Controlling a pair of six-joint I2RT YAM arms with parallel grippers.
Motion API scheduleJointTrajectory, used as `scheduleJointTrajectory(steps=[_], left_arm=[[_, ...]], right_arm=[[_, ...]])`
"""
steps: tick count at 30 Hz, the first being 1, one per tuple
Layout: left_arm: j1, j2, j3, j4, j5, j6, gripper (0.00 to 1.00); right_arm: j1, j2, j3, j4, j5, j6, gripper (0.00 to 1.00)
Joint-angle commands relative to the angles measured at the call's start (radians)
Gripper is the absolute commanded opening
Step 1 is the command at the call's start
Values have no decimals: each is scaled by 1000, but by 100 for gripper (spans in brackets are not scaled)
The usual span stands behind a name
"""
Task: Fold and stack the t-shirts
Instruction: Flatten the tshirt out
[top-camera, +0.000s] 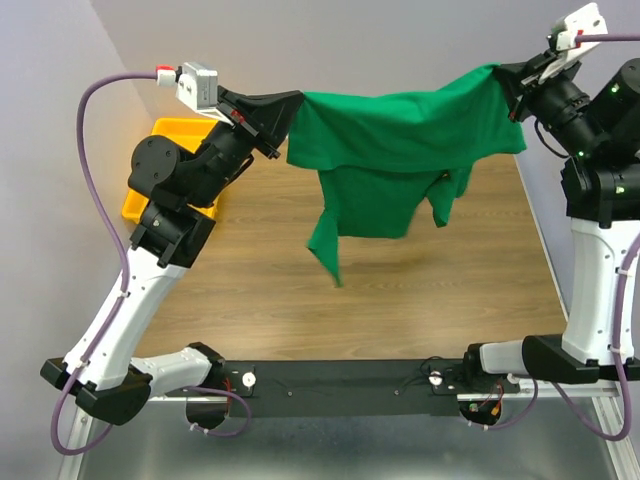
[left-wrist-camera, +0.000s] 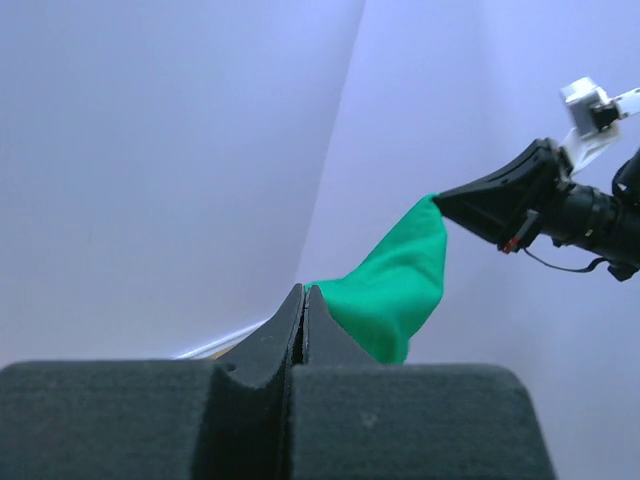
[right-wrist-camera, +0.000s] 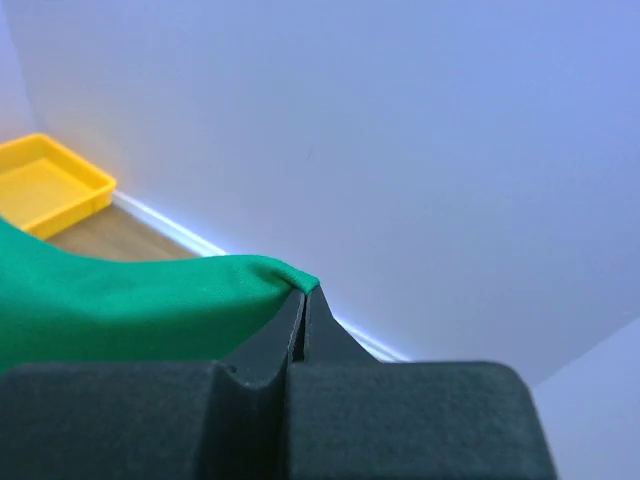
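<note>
A green t-shirt hangs stretched in the air above the wooden table, held at two edges. My left gripper is shut on its left edge, and my right gripper is shut on its right edge. Sleeves and a lower corner droop below the middle, down to about mid-table. In the left wrist view the shut fingertips pinch the green t-shirt, with the right gripper at the cloth's far end. From the right wrist, the t-shirt runs left out of my shut gripper.
A yellow tray sits at the table's back left, partly behind the left arm, and shows as the tray in the right wrist view. Pale walls close the back and left. The wooden table lies below the shirt.
</note>
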Motion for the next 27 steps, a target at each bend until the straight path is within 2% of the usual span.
scheduleJointTrajectory(steps=[1,6,10,17,22,27], left_arm=[[1,-9,57,-15,5,24,0],[1,-43,62,-14,-22,34,0],[3,-59,48,-21,-47,45,0],[1,-71,37,-37,-79,48,0],[1,-91,50,-63,-136,77,0],[3,-97,22,-87,-338,51,0]], right_arm=[[-1,-3,40,28,30,30,0],[-3,-127,-85,61,-180,-16,1],[-1,-195,-161,101,-271,-16,1],[-1,-181,-164,100,-241,4,1],[-1,-186,-213,98,-297,13,1],[-3,-157,-300,100,-293,35,1]])
